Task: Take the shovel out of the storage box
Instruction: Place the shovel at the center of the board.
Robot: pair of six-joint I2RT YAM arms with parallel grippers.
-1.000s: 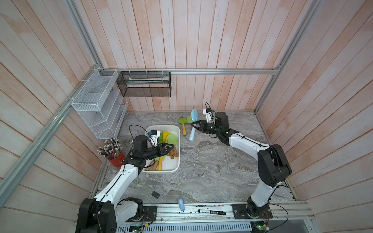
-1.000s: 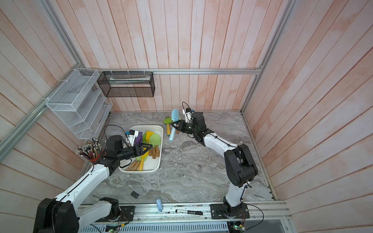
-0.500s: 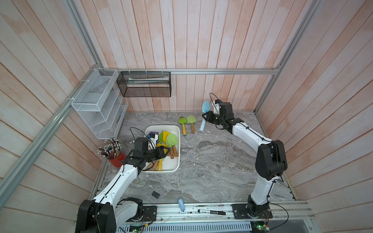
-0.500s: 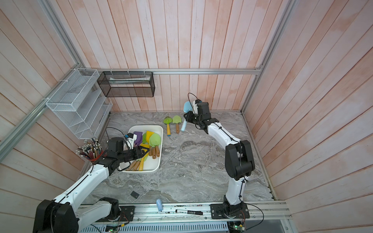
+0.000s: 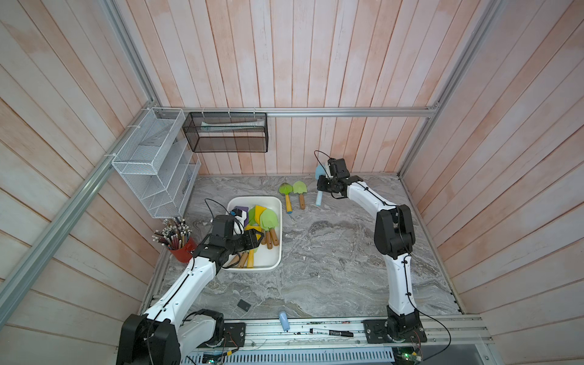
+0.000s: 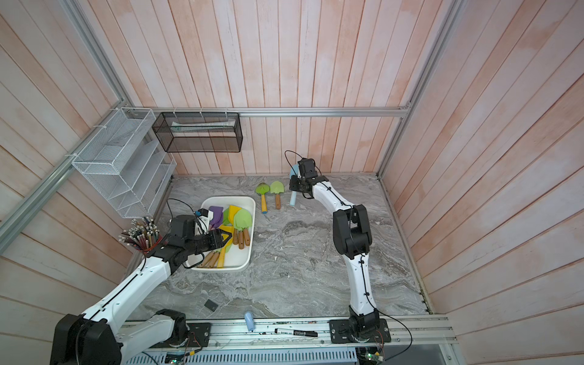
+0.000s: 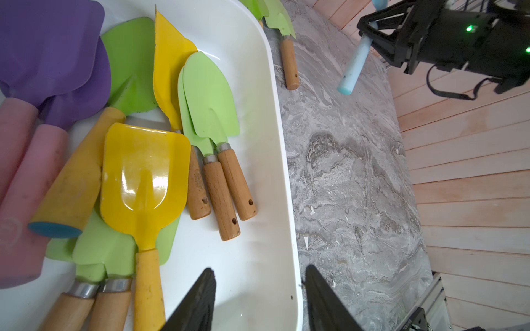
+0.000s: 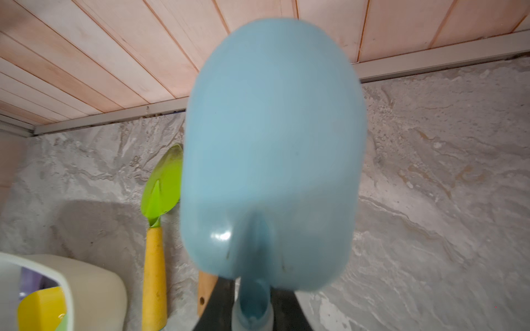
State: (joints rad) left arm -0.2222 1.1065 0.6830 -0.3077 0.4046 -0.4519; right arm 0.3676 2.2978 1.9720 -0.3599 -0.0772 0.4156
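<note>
Left wrist view: left tool (image 7: 259, 269) stands open above the inside of the box (image 7: 282, 160), gripping nothing; other shovels (image 7: 143, 172) lie inside. Toward 12 o'clock on the tabletop (image 5: 331, 252), right tool (image 5: 320, 187) clamps the blue shovel (image 5: 319, 199), already out of the box but seemingly not yet set down. Green shovels (image 5: 299, 188) crowd its 9 o'clock.

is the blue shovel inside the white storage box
No: the right tool grips the blue shovel by its handle near the back wall, well outside the storage box.
</note>
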